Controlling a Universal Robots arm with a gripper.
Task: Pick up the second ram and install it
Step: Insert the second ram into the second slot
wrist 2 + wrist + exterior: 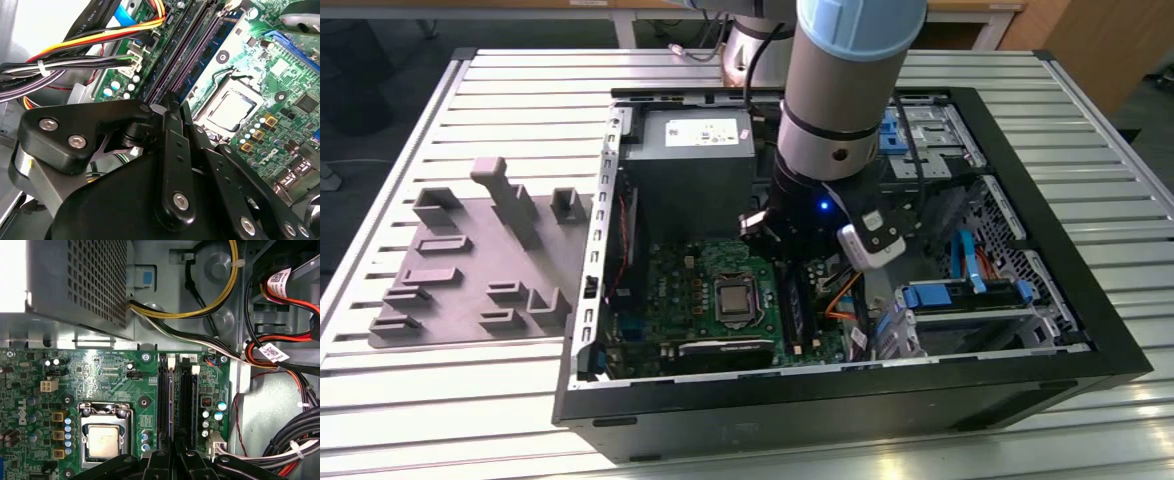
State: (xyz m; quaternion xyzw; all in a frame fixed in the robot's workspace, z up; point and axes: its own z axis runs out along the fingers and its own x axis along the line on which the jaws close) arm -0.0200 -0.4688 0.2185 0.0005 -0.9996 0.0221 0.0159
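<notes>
Hidden or cut off, as I find it:

- My gripper (172, 102): fingertips buried among the memory slots (176, 405) in both wrist views; whether anything sits between them I cannot tell.
- Second ram: not separable from the slots.
- Motherboard (707, 290): its edge toward the exterior view's right lies behind my arm (834, 110).
- CPU socket (104, 437): lower edge covered by my linkage.
- Cable bundle (295, 445): cut by the picture's edge.
</notes>
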